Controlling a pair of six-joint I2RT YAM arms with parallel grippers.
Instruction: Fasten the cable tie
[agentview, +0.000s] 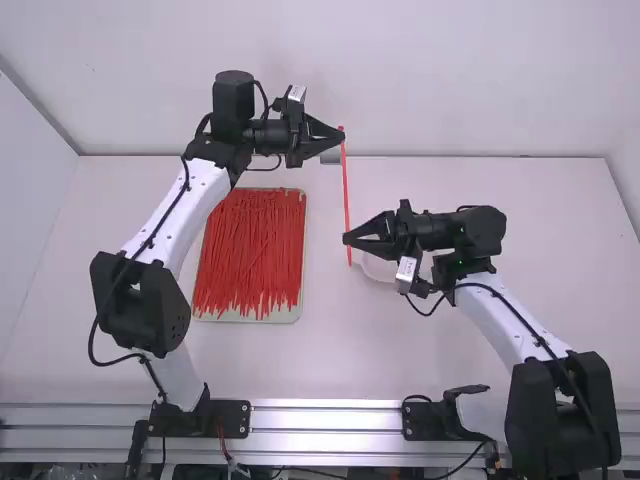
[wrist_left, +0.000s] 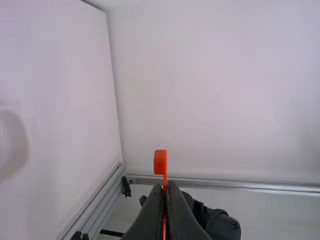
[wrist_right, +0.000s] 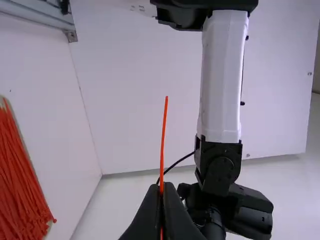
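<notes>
From above, I see the cable tie (agentview: 346, 195) held straight in the air between my left gripper (agentview: 338, 138) and right gripper (agentview: 349, 238), both clamped on it, beside the spare ties (agentview: 250, 255). At the left wrist, the head (wrist_left: 160, 162) pokes past the pinched fingers. At the right wrist, the pointed end (wrist_right: 163, 135) stands free. I reckon it could twist or slip when bent.

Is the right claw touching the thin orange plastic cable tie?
Touching. The right wrist view shows the right claw pinching the thin orange plastic cable tie.
</notes>
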